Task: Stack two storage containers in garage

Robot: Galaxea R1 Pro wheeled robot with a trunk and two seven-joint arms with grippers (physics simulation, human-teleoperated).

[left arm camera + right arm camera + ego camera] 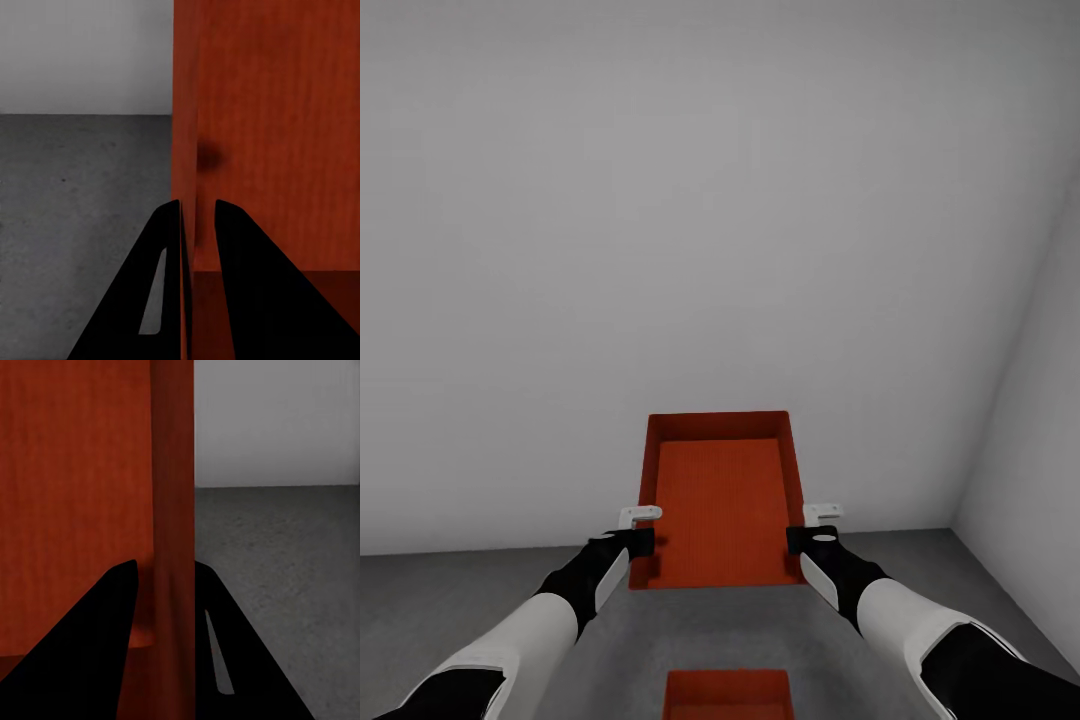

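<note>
You hold one orange-red storage container (722,500) raised in front of a plain white wall (660,250), open top toward you: your left gripper (640,530) is clamped on its left side wall, your right gripper (808,528) on its right side wall. The second container (728,694) sits on the grey concrete floor (460,600) below, nearer you.

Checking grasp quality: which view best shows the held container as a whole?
The head view: the held container shows whole, open top and both side walls, an end effector on each side. Both wrist views show just one thin wall between black fingers.
</note>
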